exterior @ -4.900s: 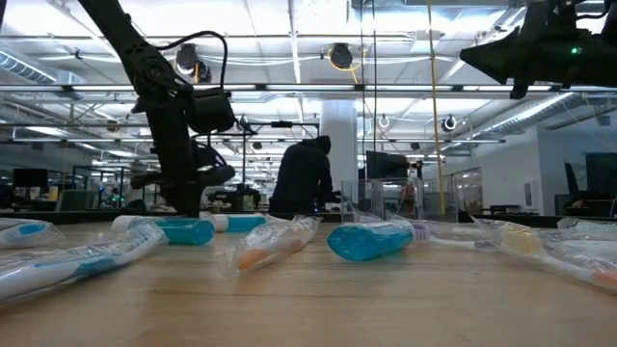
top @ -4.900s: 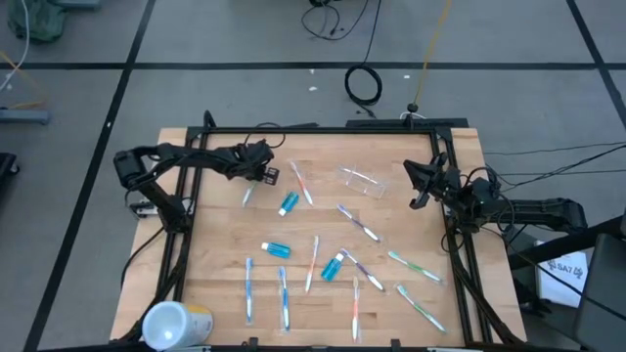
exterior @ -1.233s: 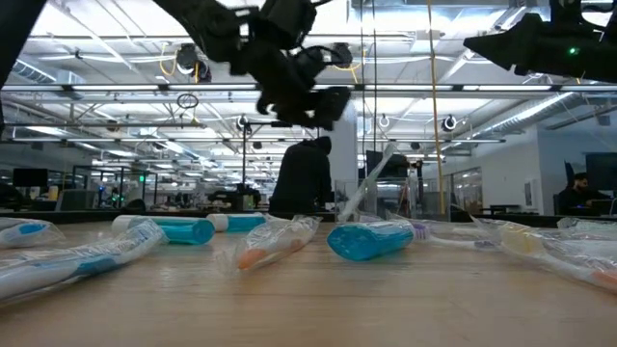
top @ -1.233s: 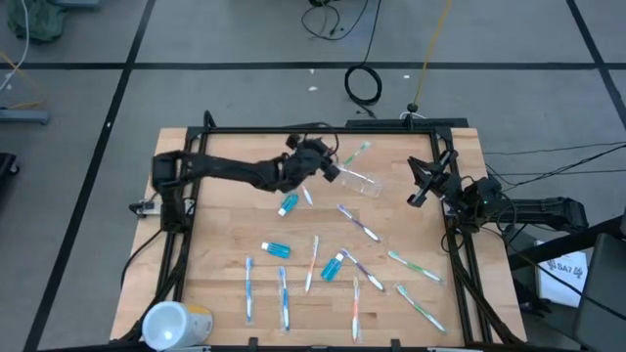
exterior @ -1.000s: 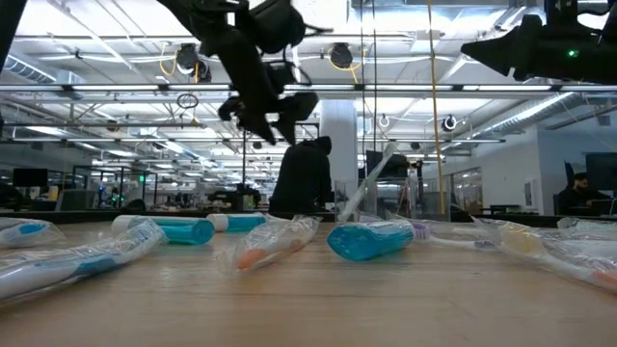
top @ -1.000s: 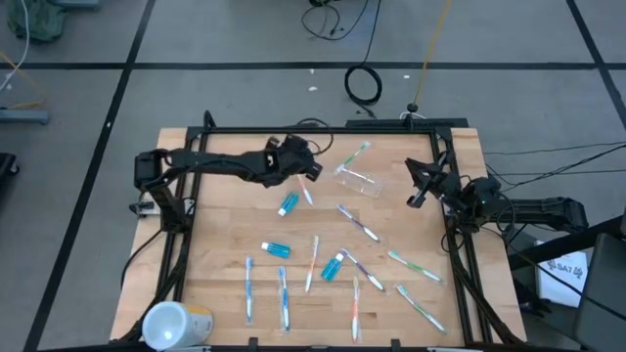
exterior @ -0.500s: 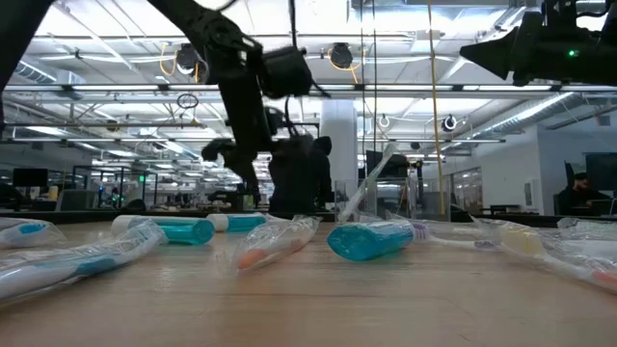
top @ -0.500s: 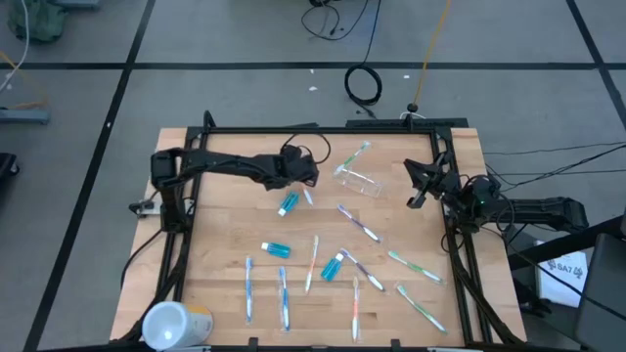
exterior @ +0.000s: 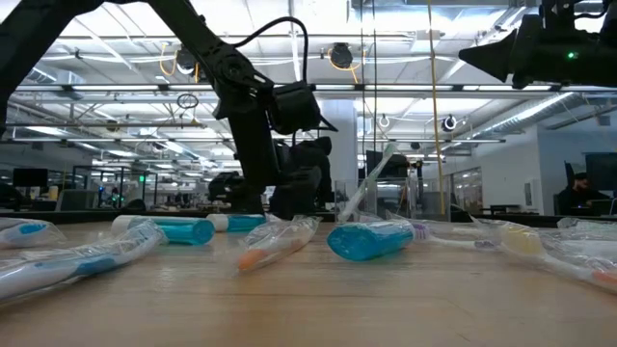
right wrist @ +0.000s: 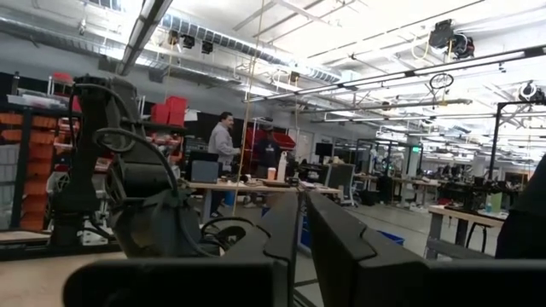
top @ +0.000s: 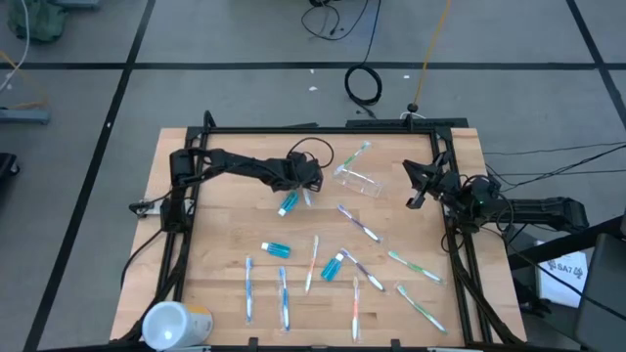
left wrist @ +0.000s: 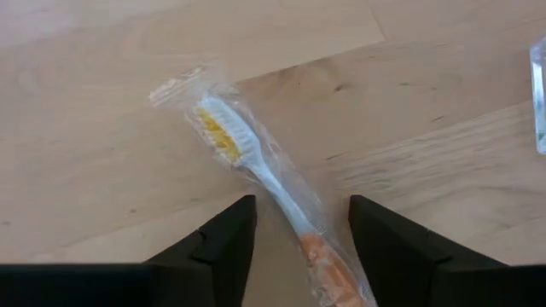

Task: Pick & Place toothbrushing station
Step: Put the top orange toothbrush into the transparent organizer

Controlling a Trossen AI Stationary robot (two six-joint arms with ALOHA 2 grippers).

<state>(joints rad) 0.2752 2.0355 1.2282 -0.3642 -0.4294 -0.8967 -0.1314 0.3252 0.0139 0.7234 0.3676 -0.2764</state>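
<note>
Orange-handled toothbrush [left wrist: 256, 162] in clear wrap, lying flat on the wood table [top: 215, 249] just beside the blue toothpaste tube [top: 287, 204]. Left gripper [left wrist: 294, 226] low over it, fingers parted, straddling the neck, not yet gripping. Best to centre on the handle, drop straight, pinch plastic and handle together. Clear cup [top: 358, 181] farther off, one brush already leaning in it. Right gripper [top: 419, 186] parked at the right edge, fingers closed, nothing held.

**Open wood at the left, clutter lower right**

The bench [top: 196, 244] lies bare along its left side and upper left corner. Wrapped toothbrushes [top: 315, 262] and toothpaste tubes [top: 276, 250] crowd centre and lower right. A white and yellow cylinder [top: 176, 323] blocks the lower left corner; the clear cup [top: 360, 180] stands upper centre.
</note>
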